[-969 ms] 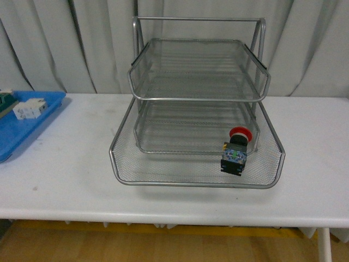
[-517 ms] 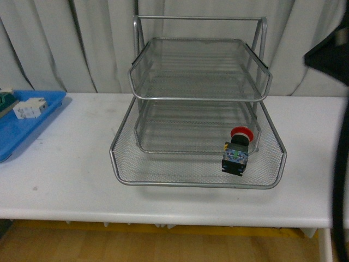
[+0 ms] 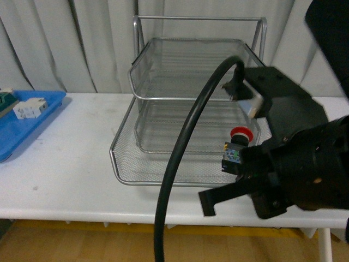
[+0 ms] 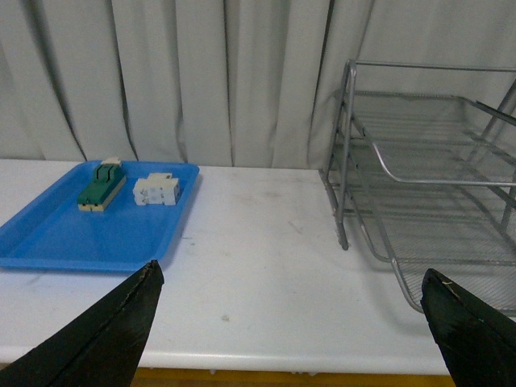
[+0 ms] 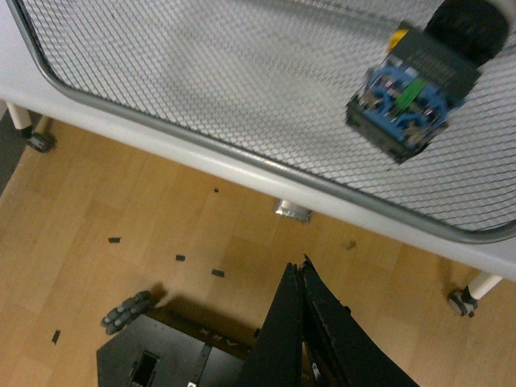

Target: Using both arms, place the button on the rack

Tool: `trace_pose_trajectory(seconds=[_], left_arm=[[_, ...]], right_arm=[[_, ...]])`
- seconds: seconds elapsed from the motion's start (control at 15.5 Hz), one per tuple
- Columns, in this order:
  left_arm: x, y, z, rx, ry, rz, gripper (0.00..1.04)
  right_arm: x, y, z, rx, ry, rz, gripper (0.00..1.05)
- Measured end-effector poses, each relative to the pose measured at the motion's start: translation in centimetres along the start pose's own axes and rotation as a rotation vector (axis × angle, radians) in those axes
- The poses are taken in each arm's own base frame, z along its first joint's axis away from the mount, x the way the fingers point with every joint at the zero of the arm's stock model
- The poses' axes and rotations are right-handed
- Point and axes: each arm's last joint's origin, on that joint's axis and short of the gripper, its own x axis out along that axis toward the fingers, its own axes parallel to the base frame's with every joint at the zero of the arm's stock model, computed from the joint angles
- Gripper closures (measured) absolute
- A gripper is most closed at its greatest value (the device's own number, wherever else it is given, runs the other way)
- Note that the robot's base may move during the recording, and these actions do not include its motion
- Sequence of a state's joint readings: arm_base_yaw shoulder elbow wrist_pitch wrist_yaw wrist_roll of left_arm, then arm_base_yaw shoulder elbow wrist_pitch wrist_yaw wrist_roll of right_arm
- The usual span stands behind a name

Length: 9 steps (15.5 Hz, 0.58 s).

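The button [image 3: 240, 133], a red cap on a black body, lies on the front right of the lowest tier of the silver wire rack [image 3: 163, 82]. My right arm fills the right foreground and covers part of the button's body. The right gripper [image 3: 210, 200] is shut on nothing and sits in front of the rack's front rim. In the right wrist view its fingertips [image 5: 298, 268] are pressed together over the wooden floor, apart from the button [image 5: 419, 81] on the rack's mesh [image 5: 201, 72]. My left gripper [image 4: 290, 274] is open and empty in front of the table, to the left of the rack [image 4: 419, 161].
A blue tray [image 4: 48, 242] at the table's left end holds a green-topped block [image 4: 101, 185] and a white block [image 4: 156, 189]. A thick black cable [image 3: 180, 147] arcs in front of the rack. Small dark bits lie scattered on the floor [image 5: 97, 210].
My right arm has swung into the front view from the right and now covers the table's right side. The button and rack have not moved.
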<state>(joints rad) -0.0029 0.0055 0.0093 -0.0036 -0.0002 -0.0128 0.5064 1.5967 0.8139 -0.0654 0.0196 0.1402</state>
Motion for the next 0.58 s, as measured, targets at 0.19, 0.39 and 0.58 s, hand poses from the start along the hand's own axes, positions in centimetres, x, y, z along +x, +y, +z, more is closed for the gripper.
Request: trace_pose_trajectory(seconds=[0.19, 0.39, 0.58], left_arm=[[0.0, 0.0, 0.0, 0.0, 0.0, 0.0, 0.07], [0.0, 0.0, 0.0, 0.001, 0.0, 0.0, 0.07], [0.0, 0.0, 0.0, 0.002, 0.0, 0.0, 0.07]], right_arm=[[3.0, 0.6, -1.4, 0.031, 0.057, -0.008, 1.03], [6.1, 0.5, -1.0, 0.043, 0.066, -0.047, 1.03], [7.0, -0.7, 1.0, 0.073, 0.043, -0.076, 1.03]])
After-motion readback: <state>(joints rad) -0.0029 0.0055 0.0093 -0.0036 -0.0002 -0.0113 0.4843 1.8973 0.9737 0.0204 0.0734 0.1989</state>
